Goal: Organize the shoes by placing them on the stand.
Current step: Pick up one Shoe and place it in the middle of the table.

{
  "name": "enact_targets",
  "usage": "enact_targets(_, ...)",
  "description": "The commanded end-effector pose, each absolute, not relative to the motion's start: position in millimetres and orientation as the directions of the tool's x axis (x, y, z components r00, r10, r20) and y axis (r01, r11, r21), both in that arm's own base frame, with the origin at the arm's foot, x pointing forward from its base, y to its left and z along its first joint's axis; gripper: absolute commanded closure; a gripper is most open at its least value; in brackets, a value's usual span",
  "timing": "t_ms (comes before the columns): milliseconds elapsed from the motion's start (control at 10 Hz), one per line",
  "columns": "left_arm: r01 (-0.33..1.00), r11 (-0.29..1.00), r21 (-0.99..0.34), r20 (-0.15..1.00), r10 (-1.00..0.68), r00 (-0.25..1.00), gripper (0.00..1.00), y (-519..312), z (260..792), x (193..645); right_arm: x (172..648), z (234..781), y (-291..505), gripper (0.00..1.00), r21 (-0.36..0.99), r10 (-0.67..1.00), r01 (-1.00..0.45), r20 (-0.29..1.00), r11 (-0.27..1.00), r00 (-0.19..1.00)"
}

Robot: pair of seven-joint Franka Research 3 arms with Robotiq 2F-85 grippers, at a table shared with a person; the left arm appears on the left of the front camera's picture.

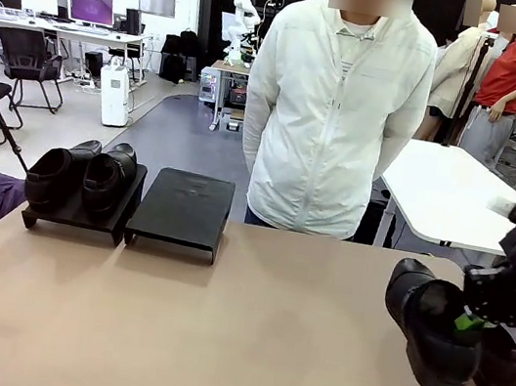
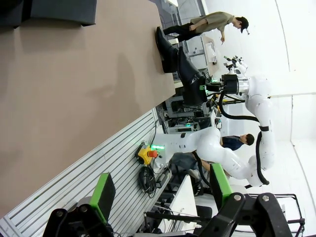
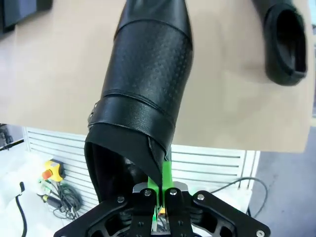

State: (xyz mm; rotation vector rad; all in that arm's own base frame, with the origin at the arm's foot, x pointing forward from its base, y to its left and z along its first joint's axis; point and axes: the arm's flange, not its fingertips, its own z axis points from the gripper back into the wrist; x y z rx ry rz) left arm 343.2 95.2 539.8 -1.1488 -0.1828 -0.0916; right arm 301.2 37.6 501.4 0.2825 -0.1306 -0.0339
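Bright, even room light casts soft shadows; wrist views bend at the edges.

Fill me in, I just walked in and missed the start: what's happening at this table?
The right end effector is shut on the collar of a black shoe, tilted toe-down at the right end of the table, with a second shoe beside it. Two more shoes already sit on the stand's left platform; the right platform has none yet. The left end effector is open, holding nothing. A person stands across the table.
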Motion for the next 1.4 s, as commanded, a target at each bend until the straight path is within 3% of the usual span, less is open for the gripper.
enact_targets(0, 0.159, 0.393, -0.906, 0.188, 0.034, 0.982, 0.00, 93, 542, 342, 313, 475, 112, 1.00, 0.297, 0.024, -0.090, 0.218, 0.950, 0.976)
enact_targets(200, 0.159, 0.393, -0.906, 0.188, 0.034, 0.982, 0.00, 93, 542, 342, 337, 452, 188, 1.00, 0.325, 0.071, -0.154, 0.253, 0.933, 0.965)
enact_targets(300, 0.159, 0.393, -0.906, 0.188, 0.034, 0.982, 0.00, 93, 542, 342, 355, 435, 223, 1.00, 0.335, 0.015, -0.116, 0.289, 0.935, 0.957)
enact_targets(500, 0.159, 0.393, -0.906, 0.188, 0.034, 0.982, 0.00, 93, 542, 342, 384, 386, 280, 1.00, 0.347, 0.034, -0.124, 0.254, 0.930, 0.967)
enact_targets(800, 0.159, 0.393, -0.906, 0.188, 0.034, 0.982, 0.00, 93, 542, 342, 386, 347, 316, 1.00, 0.408, -0.059, -0.065, 0.285, 0.911, 0.957)
enact_targets(1100, 0.159, 0.393, -0.906, 0.188, 0.034, 0.982, 0.00, 93, 542, 342, 387, 339, 317, 1.00, 0.415, -0.018, -0.083, 0.233, 0.906, 0.972)
enact_targets(1200, 0.159, 0.393, -0.906, 0.188, 0.034, 0.982, 0.00, 93, 542, 342, 387, 338, 316, 0.68, 0.420, -0.002, -0.089, 0.212, 0.903, 0.977)
enact_targets(1300, 0.159, 0.393, -0.906, 0.188, 0.034, 0.982, 0.00, 93, 542, 342, 387, 339, 313, 0.10, 0.419, -0.004, -0.089, 0.216, 0.904, 0.976)
